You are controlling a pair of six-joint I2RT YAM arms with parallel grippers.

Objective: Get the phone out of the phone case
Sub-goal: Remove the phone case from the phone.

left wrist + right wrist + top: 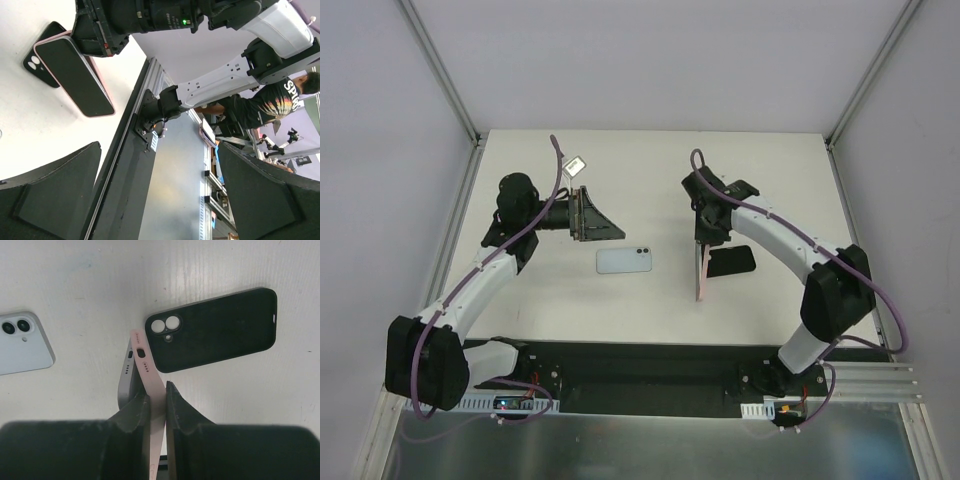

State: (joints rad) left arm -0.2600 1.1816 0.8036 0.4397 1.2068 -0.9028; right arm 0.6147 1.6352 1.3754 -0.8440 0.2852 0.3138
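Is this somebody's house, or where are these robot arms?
Probably a robot lab, not a house: two arms bolted to a white walled table, and a person among equipment racks nearby.

White lettering beginning "SP" is showing on the black T-shirt (286,94) of a person (270,107) in the background, the rest staying unreadable.

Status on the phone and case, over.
Left tool open, empty. Right tool shut on pink-cased phone, stood on edge. Black case beside it.
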